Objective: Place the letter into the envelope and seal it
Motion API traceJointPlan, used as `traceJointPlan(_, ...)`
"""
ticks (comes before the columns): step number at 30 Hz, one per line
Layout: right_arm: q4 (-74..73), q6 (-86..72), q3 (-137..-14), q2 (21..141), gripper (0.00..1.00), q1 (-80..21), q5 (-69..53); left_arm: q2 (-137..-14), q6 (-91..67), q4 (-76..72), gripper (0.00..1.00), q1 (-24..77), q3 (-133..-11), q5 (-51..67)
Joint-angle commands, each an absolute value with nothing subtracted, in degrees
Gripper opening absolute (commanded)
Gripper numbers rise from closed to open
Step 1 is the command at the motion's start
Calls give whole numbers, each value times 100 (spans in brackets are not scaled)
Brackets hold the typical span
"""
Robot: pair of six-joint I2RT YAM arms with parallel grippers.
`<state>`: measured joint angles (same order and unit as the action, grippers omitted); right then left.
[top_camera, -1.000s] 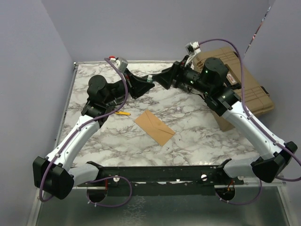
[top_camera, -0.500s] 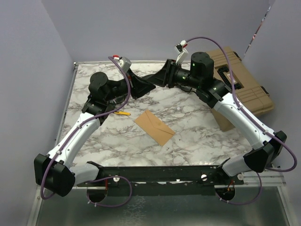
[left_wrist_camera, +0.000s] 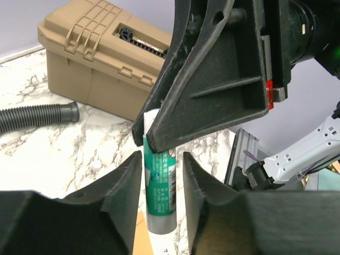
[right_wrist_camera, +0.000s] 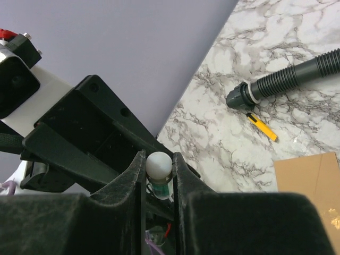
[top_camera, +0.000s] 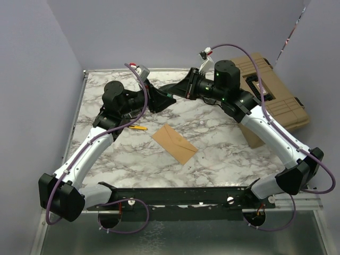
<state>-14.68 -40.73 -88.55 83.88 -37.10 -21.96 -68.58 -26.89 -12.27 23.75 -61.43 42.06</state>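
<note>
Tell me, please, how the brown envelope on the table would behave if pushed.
The envelope lies flat and thin, so it is probably light and floppy. On the polished-looking marble table it would likely slide rather than tip.

Over the last 1 second your right arm has swung in to the left. Its wrist is now farther from the tan case, and its elbow has pulled in from the right edge of the surface. The right fingers have reached the left fingers and now sit against both sides of the white cap of the glue stick.
</note>
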Motion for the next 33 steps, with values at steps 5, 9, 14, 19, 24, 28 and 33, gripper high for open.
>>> traceJointPlan(5, -1167, -4373, -8849, 8330, 7, -3691, -2286, -6940, -2501, -968, 36, 2373, -6205, 4319)
traceJointPlan(9, -1336, -4248, -8958, 8403, 9, -3689, -2290, -6968, -2461, -971, 8, 2369, -6213, 4273)
traceJointPlan(14, -1550, -4070, -8927, 8423, 38, -3691, -2166, -6948, -2293, -901, 0, 2371, -6197, 4048)
traceJointPlan(19, -1936, -3721, -8909, 8314, 78, -3662, -1332, -6732, -2054, -751, 0, 2358, -5839, 2997)
traceJointPlan(24, -2345, -3527, -8681, 8307, 79, -3569, -300, -6532, -2087, -745, 0, 2356, -5369, 1835)
traceJointPlan(28, -3140, -3174, -8493, 8630, 78, -3482, 1134, -6408, -2220, -695, 0, 2357, -5113, 1048)
traceJointPlan(33, -3602, -2926, -7944, 9199, 76, -3226, 1679, -6328, -2270, -683, 0, 2356, -4949, 858)
